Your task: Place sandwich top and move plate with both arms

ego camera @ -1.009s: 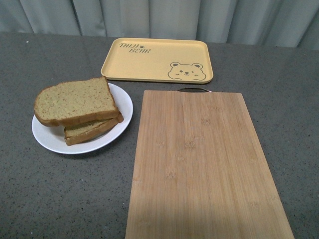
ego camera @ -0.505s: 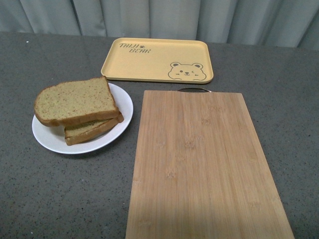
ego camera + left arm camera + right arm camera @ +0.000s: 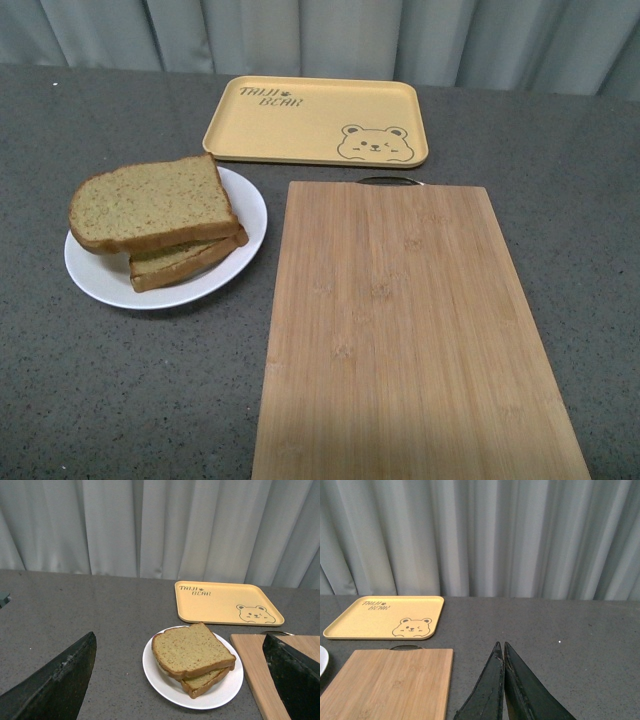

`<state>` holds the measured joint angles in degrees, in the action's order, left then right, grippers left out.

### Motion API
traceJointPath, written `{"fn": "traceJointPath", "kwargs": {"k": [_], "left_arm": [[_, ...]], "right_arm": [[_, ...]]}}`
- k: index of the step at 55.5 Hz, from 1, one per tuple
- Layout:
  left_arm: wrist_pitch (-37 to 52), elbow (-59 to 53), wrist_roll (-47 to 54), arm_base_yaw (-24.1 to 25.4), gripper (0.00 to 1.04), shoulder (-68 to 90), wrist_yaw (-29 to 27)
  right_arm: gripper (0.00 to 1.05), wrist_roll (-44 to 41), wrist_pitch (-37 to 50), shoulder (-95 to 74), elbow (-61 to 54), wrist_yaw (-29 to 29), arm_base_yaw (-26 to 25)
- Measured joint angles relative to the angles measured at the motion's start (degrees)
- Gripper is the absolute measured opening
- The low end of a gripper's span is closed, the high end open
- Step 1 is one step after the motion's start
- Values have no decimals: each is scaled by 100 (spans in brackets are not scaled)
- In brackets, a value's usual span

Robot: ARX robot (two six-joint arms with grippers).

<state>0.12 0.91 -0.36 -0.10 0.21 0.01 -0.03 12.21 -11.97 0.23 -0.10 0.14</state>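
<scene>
Left side of the grey table point(image 3: 100, 400): white plate point(image 3: 98, 282) holds two bread slices stacked. The sandwich top point(image 3: 150, 205) sits on the lower slice point(image 3: 190, 260), skewed so the lower one sticks out toward the near right of the plate. Far centre: yellow tray point(image 3: 315, 120), only its printed bear and lettering showing on it. Right of the plate, just beside its rim: bamboo cutting board point(image 3: 410, 330), metal handle point(image 3: 390, 181) at its far edge, near the tray. The board's near edge is cut off by the frame; can't tell what's between the slices. Left gripper point(image 3: 178, 636): fingers spread wide at the edges of its wrist view, gripping nothing, well back from the plate. Right gripper point(image 3: 501, 645): fingertips pressed together, nothing between them, above bare table right of the board.
</scene>
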Motion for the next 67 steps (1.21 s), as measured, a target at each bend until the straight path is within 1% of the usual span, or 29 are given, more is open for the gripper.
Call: {"fn": "traceJointPath", "kwargs": {"k": [9, 10, 13, 24, 27, 29, 32, 33, 41, 42, 45, 46, 51, 53, 54, 55, 56, 59, 62, 67], "left_arm": [[0, 0, 0, 0, 98, 0, 0], [0, 0, 0, 0, 98, 0, 0], [0, 0, 0, 0, 98, 0, 0], [-2, 0, 0, 0, 98, -2, 0], [-2, 0, 2, 0, 98, -2, 0], [-2, 0, 0, -2, 98, -2, 0], [-2, 0, 0, 0, 98, -2, 0], [-2, 0, 2, 0, 98, -2, 0], [-2, 0, 2, 0, 98, -2, 0], [-2, 0, 0, 0, 98, -2, 0], [-2, 0, 0, 0, 98, -2, 0], [-2, 0, 0, 0, 98, -2, 0], [-7, 0, -2, -2, 98, 0, -11], [-219, 66, -151, -122, 98, 109, -435], [-490, 175, -293, -249, 98, 269, -774], [-721, 284, -533, -361, 98, 496, -1261], [-852, 374, -686, -426, 98, 782, -1617], [-752, 487, -1209, -448, 98, 1506, -2111], [-382, 577, -1620, -372, 98, 2229, -2079], [387, 789, -2280, -278, 98, 3462, -1652]], "right_arm": [[1, 0, -208, 208, 0, 0, 0], [1, 0, -348, 334, 4, 0, 0], [1, 0, -1126, 920, 2, -7, 0], [1, -2, -1207, 1169, 2, -7, 0], [7, -4, -1209, 1169, 2, -7, 0], [18, -4, -1209, 1169, 2, -4, 0], [30, -4, -1209, 1169, 2, -4, 0], [32, -4, -1209, 1169, 2, -7, 0], [57, -4, -1209, 1169, 2, -4, 0], [58, -4, -1209, 1169, 2, -4, 0], [69, -4, -1209, 1169, 2, -4, 0], [71, -4, -1209, 1169, 2, -4, 0], [87, -4, -1209, 1169, 2, -4, 0], [92, -7, -1209, 1169, 2, -4, 0], [95, -4, -1209, 1169, 2, -7, 0], [97, -2, -1209, 1169, 2, -7, 0], [97, 0, -1211, 1169, 2, -4, 0], [95, -4, -1211, 1172, 2, -2, 0], [95, -4, -1211, 1172, 2, -13, -4], [95, -2, -1211, 1172, 2, -11, -7]]}}
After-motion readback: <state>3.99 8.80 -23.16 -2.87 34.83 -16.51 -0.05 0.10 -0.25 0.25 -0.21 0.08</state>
